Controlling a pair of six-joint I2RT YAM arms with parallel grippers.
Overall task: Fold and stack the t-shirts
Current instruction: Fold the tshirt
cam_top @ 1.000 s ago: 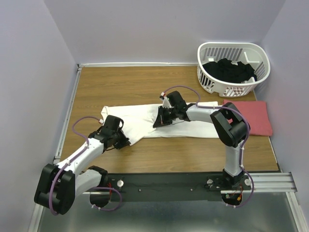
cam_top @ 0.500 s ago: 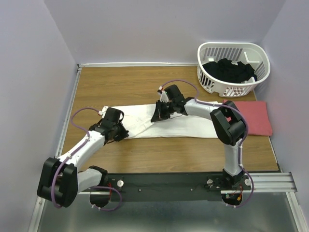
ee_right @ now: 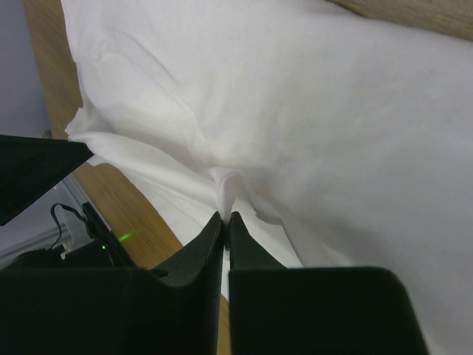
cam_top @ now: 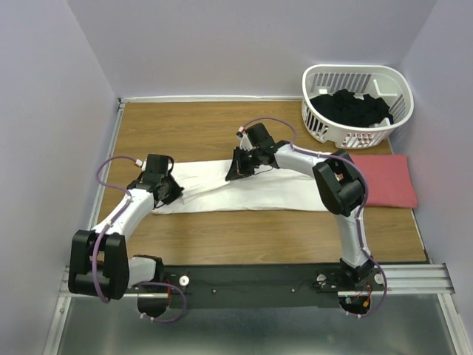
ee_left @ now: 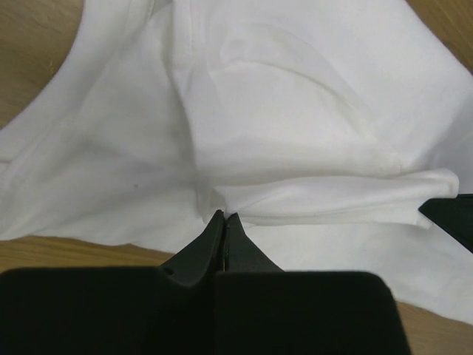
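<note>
Salmon shirt (cam_top: 388, 181) shows overhead only.

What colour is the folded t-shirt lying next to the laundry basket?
It is a plain salmon-red t-shirt, clearest in the top external view.

Big tee (cam_top: 281, 194) plain white, 2nd tee (cam_top: 390, 181) plain salmon-red. Basket (cam_top: 360, 137) white w/ slats, clothes (cam_top: 351, 105) in it black. Table (cam_top: 192, 129) brown wood-grain, walls (cam_top: 222, 44) pale lilac.
</note>
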